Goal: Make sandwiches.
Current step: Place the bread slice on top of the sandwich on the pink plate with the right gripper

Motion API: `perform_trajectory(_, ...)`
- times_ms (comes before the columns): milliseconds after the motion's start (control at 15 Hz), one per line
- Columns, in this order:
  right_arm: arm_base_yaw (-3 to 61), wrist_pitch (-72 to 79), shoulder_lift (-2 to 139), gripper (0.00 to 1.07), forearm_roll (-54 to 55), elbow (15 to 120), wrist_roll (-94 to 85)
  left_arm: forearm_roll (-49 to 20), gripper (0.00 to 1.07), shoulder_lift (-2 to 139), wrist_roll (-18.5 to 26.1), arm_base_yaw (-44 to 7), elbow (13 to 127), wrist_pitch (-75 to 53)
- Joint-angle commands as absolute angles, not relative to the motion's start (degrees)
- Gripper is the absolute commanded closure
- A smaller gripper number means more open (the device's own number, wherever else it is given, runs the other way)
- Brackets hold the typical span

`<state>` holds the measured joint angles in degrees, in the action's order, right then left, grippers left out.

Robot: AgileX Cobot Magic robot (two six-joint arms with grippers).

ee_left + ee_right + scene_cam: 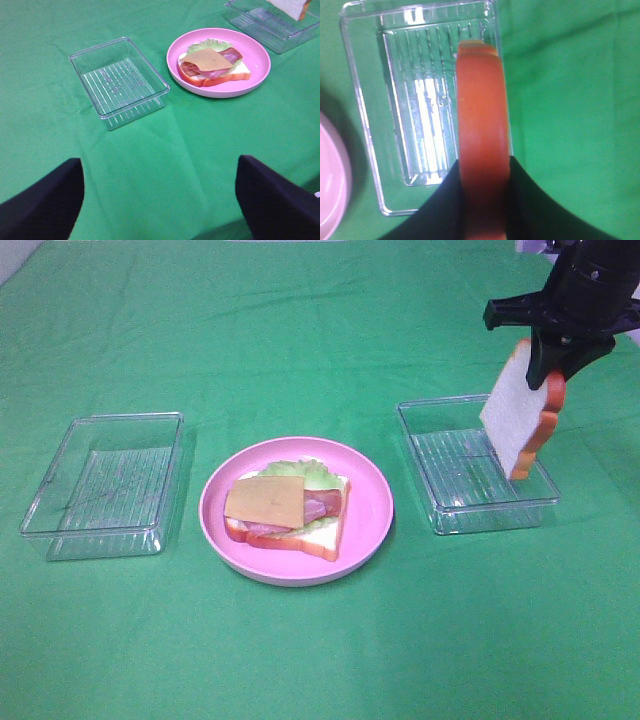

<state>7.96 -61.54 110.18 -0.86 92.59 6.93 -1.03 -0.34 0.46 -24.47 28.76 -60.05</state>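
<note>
On the pink plate (372, 525) (260, 65) lies an open sandwich: a bread slice (322, 538) at the bottom, a lettuce leaf (305, 472), pink ham and reddish bacon (322, 506), and yellow cheese (265, 502) (206, 61) on top. My right gripper (547, 368) (484, 200) is shut on a second bread slice (513, 412), which hangs on edge over the right tray. The right wrist view shows its orange crust (482, 115) between the black fingers. My left gripper (159, 167) stands open and empty above the cloth, short of the left tray.
A clear plastic tray (60, 480) (120, 82) stands empty left of the plate. Right of the plate is another clear tray (470, 485) (270, 30) (395, 100), under the held slice. Green cloth covers the whole table.
</note>
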Motion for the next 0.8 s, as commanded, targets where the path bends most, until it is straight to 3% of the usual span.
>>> perform_trajectory(67, 7.8, -61.2, 106.1, 1.07, 7.8, 92.4, 2.8, -1.1, 0.27, -1.4, 0.0, -24.5, 28.6, -59.5)
perform_trajectory(333, 8.0, -60.3, 105.0, 1.07, 29.3, 89.6, -7.6, -1.1, 0.27, -1.4, 0.0, -24.5, 28.6, -59.5)
perform_trajectory(533, 8.0, -55.1, 105.0, 1.07, 52.3, 78.2, -20.9, -1.1, 0.27, -1.4, 0.0, -24.5, 28.6, -59.5)
perform_trajectory(600, 8.0, -55.1, 105.0, 1.07, 52.3, 78.2, -20.9, -1.1, 0.27, -1.4, 0.0, -24.5, 28.6, -59.5)
perform_trajectory(800, 9.7, -50.9, 105.4, 1.07, 71.6, 66.3, -35.2, -1.1, 0.27, -1.4, 0.0, -24.5, 28.6, -59.5)
